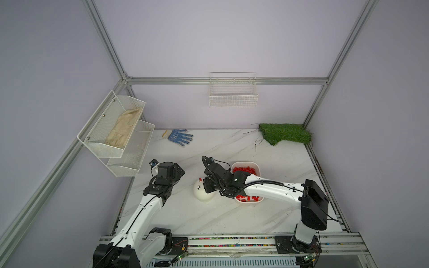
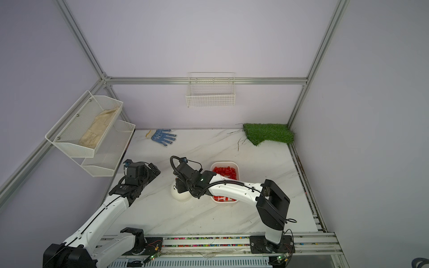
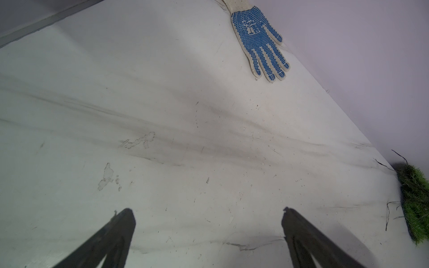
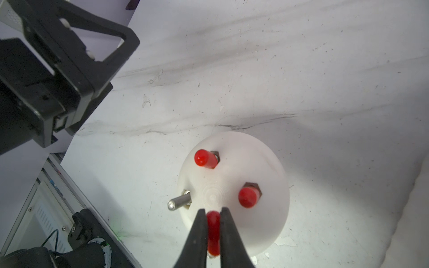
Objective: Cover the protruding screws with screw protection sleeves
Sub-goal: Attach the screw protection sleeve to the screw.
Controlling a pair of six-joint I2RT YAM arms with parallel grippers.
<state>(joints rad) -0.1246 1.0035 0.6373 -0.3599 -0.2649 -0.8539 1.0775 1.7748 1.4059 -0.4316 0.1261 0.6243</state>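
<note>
The white dome point(image 4: 260, 162) stands on the marble table, left of the tray, in both top views point(image 1: 204, 197) point(image 2: 182, 197). Two protruding screws wear red screw protection sleeves point(image 4: 204, 158) point(image 4: 248, 197). One silver screw point(image 4: 178, 201) is bare. My right gripper point(image 4: 213, 212) is over the dome, shut on a third red sleeve point(image 4: 213, 229); a glint of metal shows at that sleeve's lower end. Several loose sleeves point(image 1: 245, 169) fill the white tray point(image 1: 258, 167). My left gripper point(image 3: 207, 212) hangs open and empty over bare table, left of the dome point(image 1: 178, 171).
A blue-dotted work glove point(image 1: 180, 137) lies near the back wall, and a green turf patch point(image 1: 284, 133) fills the back right corner. Mesh shelves point(image 1: 116, 130) with a beige cloth hang on the left wall. A wire basket point(image 1: 233, 92) hangs on the back wall.
</note>
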